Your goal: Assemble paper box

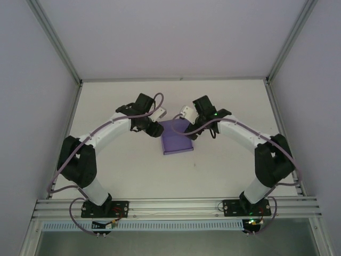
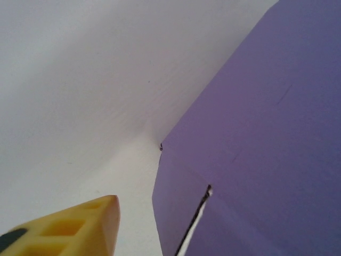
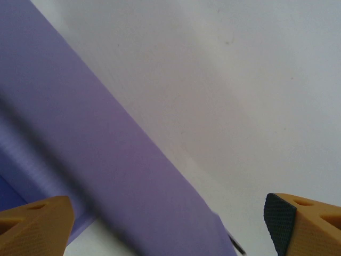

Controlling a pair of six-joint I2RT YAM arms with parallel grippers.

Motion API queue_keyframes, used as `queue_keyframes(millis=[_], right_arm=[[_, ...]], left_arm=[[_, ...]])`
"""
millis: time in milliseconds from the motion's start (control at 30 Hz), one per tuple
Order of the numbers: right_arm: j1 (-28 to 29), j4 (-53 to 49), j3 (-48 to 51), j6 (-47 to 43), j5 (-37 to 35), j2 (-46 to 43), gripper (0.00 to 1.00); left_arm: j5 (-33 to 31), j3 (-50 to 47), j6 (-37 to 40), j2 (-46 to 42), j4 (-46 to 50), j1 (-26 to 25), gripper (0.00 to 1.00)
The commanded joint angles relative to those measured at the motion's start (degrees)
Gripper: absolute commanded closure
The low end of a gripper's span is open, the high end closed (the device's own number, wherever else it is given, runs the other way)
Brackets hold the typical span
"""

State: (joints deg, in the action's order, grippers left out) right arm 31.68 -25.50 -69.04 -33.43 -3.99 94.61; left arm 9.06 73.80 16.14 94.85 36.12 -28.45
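Observation:
The paper box (image 1: 177,140) is lavender-purple card lying on the white table between my two arms. My left gripper (image 1: 154,129) is at its left far corner and my right gripper (image 1: 187,128) is over its right far edge. In the left wrist view the paper box (image 2: 256,133) shows a folded panel and a slit. One yellow finger (image 2: 74,229) of the left gripper (image 2: 179,234) stands clear of the card's edge, and the other finger is hidden. In the right wrist view the right gripper (image 3: 168,226) is open, its two fingertips (image 3: 37,224) wide apart over a raised panel of the box (image 3: 80,138).
The white table (image 1: 117,165) is bounded by white walls with aluminium posts (image 1: 56,40) at the back corners. An aluminium rail (image 1: 176,207) carrying both arm bases runs along the near edge.

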Motion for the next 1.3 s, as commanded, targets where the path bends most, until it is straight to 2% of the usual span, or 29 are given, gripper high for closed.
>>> queue_keyframes(millis=[0, 167, 467, 567, 700, 867, 967, 1100, 1267], right_arm=[[-0.96, -0.28, -3.2, -1.64, 1.26, 1.33, 0.13], [-1.27, -1.25, -3.99, -2.41, 1.77, 2.75, 0.28], [-1.27, -4.54, -5.89, -2.08, 2.0, 3.7, 0.78], [-1.27, -6.31, -7.16, -0.14, 3.03, 3.62, 0.89], [-1.21, -5.91, -6.62, 2.82, 3.86, 2.89, 0.92], [-1.11, -5.83, -7.44, 11.5, 2.03, 2.35, 0.94], [-0.99, -6.26, -8.86, 22.18, 0.34, 2.16, 0.94], [-0.36, -4.66, -9.98, 42.23, -3.42, 2.62, 0.92], [2.22, 1.55, -9.77, 55.77, -7.11, 3.21, 0.9]], left_arm=[[-0.16, 2.64, 0.72, 0.37, 1.38, -0.51, 0.61], [0.33, 3.8, 0.64, 2.17, 1.63, -0.52, 0.73], [-1.72, 4.15, -1.25, 2.54, 1.06, -0.82, 0.98], [-3.44, 4.33, -2.75, 2.53, 0.36, -0.94, 1.0], [-4.93, 4.97, -6.17, 2.28, -0.83, -1.07, 1.0], [-5.26, 5.61, -12.07, 2.42, -1.91, -1.24, 1.0], [-4.2, 6.15, -17.16, 3.18, -2.77, -1.31, 1.0], [-6.0, 6.23, -25.55, 4.53, -6.62, -2.52, 1.0], [-9.9, 6.33, -33.59, 5.89, -12.09, -4.3, 1.0]])
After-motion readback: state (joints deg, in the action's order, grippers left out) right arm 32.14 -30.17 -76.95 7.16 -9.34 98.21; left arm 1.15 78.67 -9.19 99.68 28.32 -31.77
